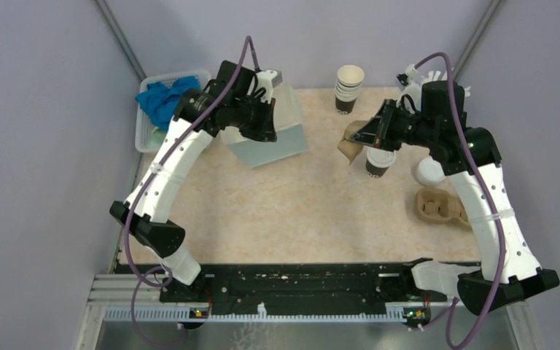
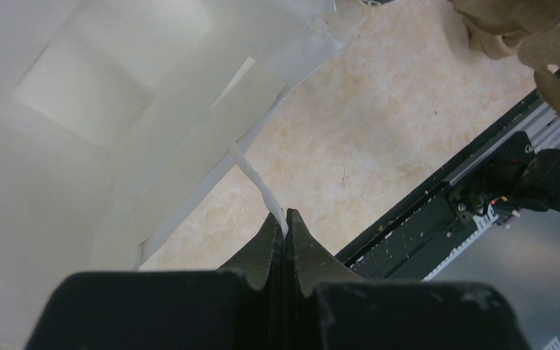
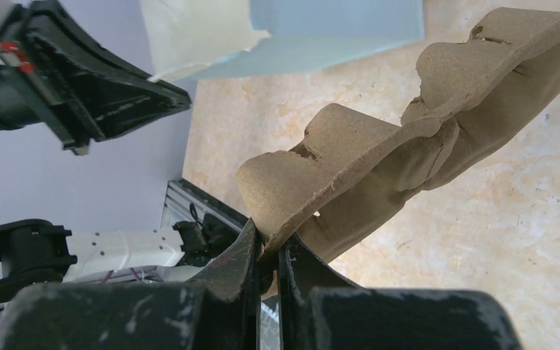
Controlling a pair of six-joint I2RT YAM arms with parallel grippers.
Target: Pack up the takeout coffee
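A: Where is the coffee [image 1: 379, 164]?
B: Upright on the worktop [image 1: 299, 211], well right of the bag [image 1: 281, 140], just beside the right claw [image 3: 268, 251], the nearer one, which pinches a carrier [image 3: 379, 149].
A: And the left claw [image 2: 286, 222]?
B: Pressed together on the bag's handle.

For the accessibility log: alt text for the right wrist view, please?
The right gripper is shut on the rim of a brown pulp cup carrier, holding it over the beige table. A pale paper bag sits beyond it.
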